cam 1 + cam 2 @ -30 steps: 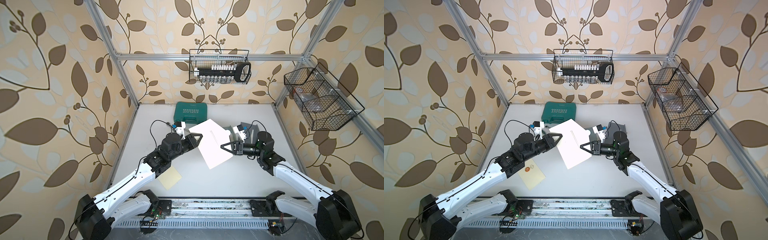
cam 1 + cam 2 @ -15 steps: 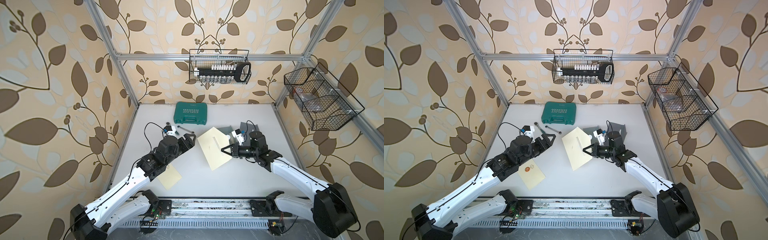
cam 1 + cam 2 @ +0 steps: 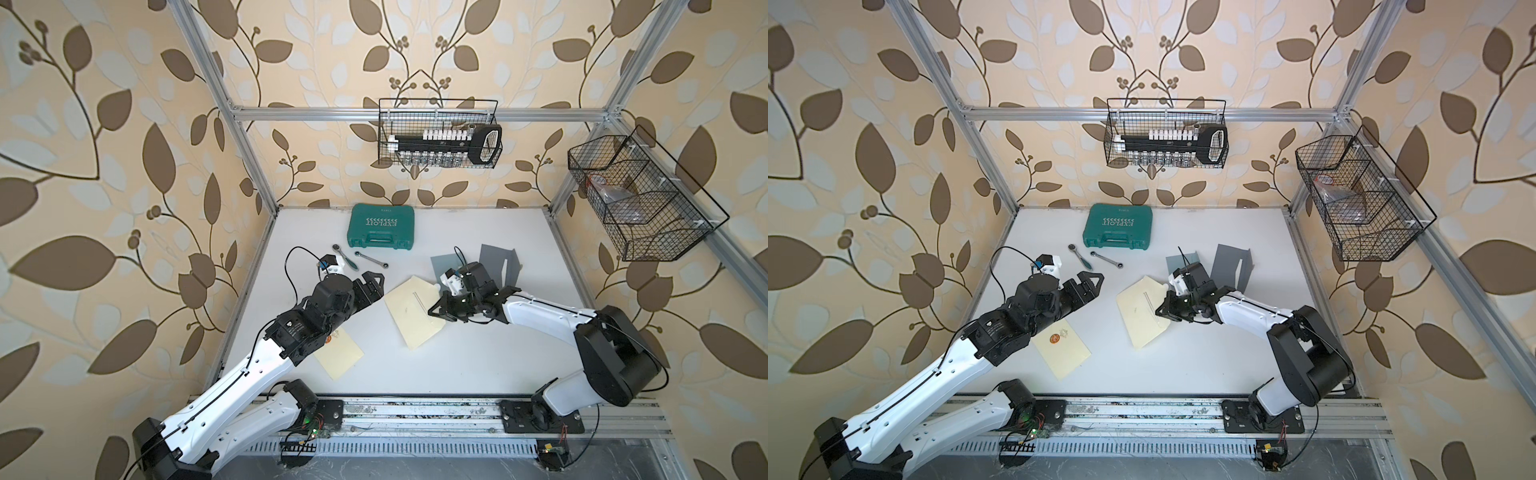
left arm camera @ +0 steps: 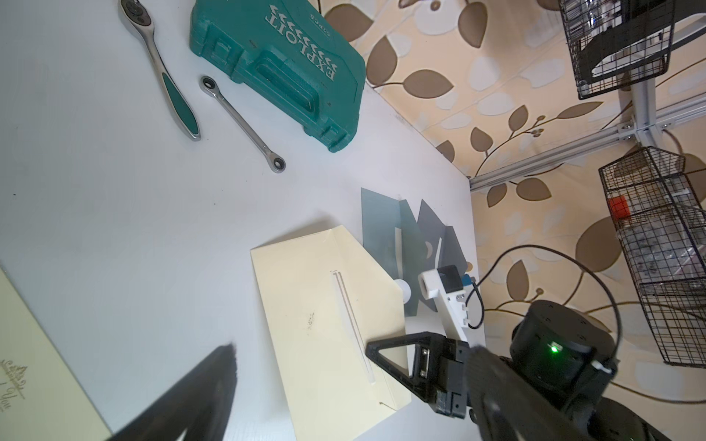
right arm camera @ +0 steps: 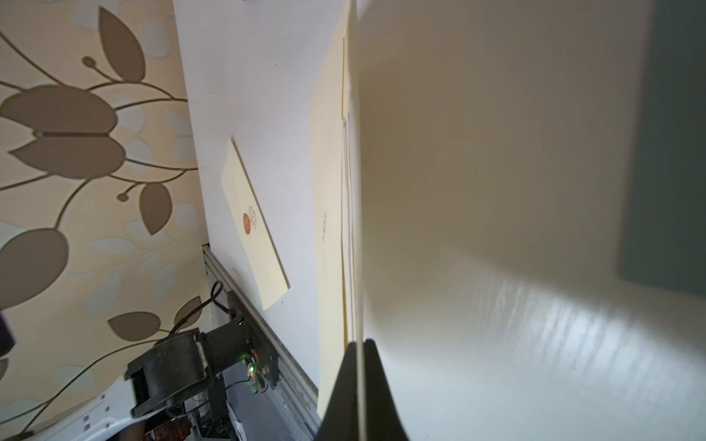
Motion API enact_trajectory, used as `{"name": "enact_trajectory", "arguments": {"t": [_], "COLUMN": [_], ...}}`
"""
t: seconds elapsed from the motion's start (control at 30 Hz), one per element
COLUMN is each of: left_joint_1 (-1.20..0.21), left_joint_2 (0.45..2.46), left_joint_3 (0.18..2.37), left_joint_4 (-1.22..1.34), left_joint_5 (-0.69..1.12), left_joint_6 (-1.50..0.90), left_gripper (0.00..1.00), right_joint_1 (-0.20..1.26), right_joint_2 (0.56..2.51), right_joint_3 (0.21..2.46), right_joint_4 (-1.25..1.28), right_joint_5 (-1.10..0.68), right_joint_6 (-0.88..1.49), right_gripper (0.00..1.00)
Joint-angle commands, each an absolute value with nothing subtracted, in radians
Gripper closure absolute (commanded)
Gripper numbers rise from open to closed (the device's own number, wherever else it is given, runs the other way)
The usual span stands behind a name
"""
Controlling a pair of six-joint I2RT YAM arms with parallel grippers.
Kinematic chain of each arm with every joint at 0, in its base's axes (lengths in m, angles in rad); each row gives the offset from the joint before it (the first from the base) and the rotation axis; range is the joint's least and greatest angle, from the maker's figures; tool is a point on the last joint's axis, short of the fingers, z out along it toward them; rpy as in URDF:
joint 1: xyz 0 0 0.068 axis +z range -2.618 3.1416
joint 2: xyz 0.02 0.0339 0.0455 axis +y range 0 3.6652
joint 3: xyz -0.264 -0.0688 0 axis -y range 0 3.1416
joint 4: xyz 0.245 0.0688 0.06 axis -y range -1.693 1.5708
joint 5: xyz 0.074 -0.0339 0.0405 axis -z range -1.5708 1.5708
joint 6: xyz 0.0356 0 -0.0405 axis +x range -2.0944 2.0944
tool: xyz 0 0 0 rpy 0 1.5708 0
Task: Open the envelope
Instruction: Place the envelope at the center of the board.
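Clamps edge of envelope point(image 3: 409, 318) in right gripper point(image 3: 431, 312), holds left gripper point(image 3: 375, 285) wide and apart: risks dragging unpinned envelope across tabletop point(image 3: 478, 374), or tearing thin paper.

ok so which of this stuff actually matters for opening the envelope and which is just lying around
In the job:
- cream envelope, pinched at its edge by the right end effector
- left end effector, open, clear of it

Lying about:
- green tool case
- ratchet
- wrench
- grey sheets
- card with red seal
- back wire basket
- side wire basket
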State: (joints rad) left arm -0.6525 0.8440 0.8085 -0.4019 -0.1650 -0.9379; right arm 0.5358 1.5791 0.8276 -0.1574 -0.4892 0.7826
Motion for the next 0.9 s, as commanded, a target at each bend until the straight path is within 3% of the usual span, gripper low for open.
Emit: {"name": "enact_trajectory", "arguments": {"t": [0.0,0.6,0.87], "left_joint_1": [-0.637,-0.637,-0.637], "left_joint_2": [0.829,0.859,0.888], "left_joint_3": [0.845,0.868,0.872], "left_joint_4": [-0.426,-0.453,-0.465], "left_joint_5": [-0.168,-0.132,-0.152], "left_joint_6": [-0.903,-0.914,-0.914], "left_gripper": [0.04,0.03,0.04], "right_joint_1": [0.543,0.542,0.541], "right_joint_2": [1.667,1.852,1.729], "right_joint_3": [0.899,1.017,0.965], "right_joint_4": [-0.278,-0.202,-0.206], "right_joint_5": [-0.377,-0.267,-0.214], "right_joint_6": [0.764,0.753,0.694], "right_gripper": [1.0,1.0,0.82]}}
